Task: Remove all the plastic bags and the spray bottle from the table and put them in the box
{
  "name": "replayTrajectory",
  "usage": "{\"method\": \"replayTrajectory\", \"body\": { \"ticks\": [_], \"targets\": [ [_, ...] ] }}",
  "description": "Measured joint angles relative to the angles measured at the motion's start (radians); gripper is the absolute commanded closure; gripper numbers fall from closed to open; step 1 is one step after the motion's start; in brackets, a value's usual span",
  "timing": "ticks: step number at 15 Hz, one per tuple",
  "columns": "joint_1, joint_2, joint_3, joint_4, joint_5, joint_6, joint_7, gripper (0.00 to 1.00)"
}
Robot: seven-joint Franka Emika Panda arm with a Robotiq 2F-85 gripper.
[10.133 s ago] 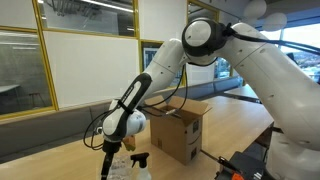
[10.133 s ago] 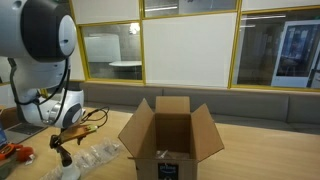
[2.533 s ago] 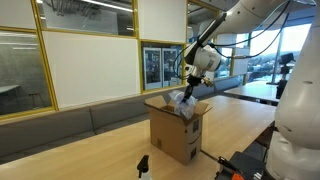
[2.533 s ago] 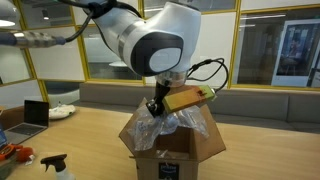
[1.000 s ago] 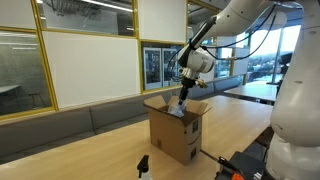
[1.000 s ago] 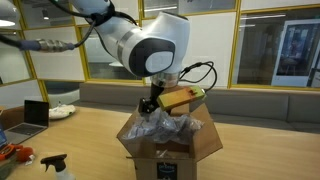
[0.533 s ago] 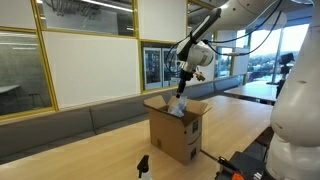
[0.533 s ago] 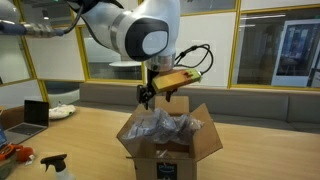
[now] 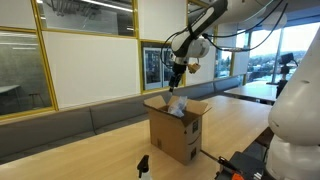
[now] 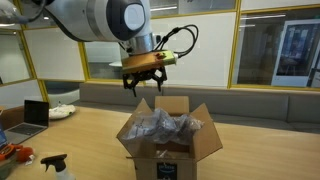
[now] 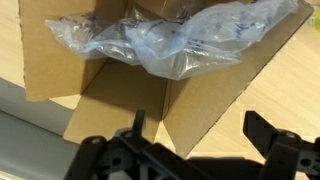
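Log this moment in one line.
gripper: open, empty, above box | plastic bags: in box | spray bottle: on table

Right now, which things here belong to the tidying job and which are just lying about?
Job: plastic bags, bulging out of the box; spray bottle, on the table.
Lying about: laptop; grey bench.

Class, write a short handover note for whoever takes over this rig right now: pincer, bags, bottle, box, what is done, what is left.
Pincer: open, empty, above the box.
Bags: bunched in the open box, bulging past its rim.
Bottle: upright on the table, apart from the box.
Done: bags boxed, as far as the views show.
Left: put the bottle in the box.
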Motion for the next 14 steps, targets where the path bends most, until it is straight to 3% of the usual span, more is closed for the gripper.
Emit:
{"method": "replayTrajectory", "body": {
  "ticks": [8, 14],
  "targets": [
    [0.119, 0.020, 0.121, 0.021, -0.067, -0.074, 0.504, 0.00],
    [0.190, 0.095, 0.180, 0.049, -0.067, -0.074, 0.724, 0.00]
  ]
}}
